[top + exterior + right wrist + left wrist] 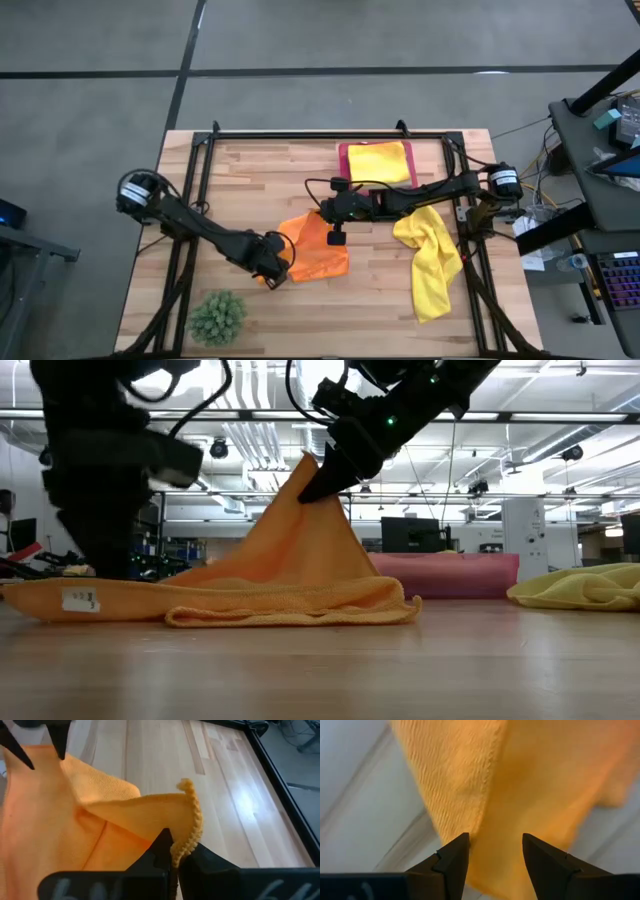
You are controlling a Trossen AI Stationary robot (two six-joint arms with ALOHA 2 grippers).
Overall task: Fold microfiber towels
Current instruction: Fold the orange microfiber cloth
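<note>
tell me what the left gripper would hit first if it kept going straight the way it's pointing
Most likely the orange towel: the left gripper points straight at it with fingers open, the cloth filling the gap ahead. How far off it hangs is hard to judge.

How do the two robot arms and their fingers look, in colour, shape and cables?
Both arms are black, built of slim jointed segments. The left arm and the right arm each start at a round base joint with a white ring mark, and thin black cables loop along them. The left gripper has dark, wedge-shaped fingers tapering to points; the right gripper has the same dark, angular fingers.
</note>
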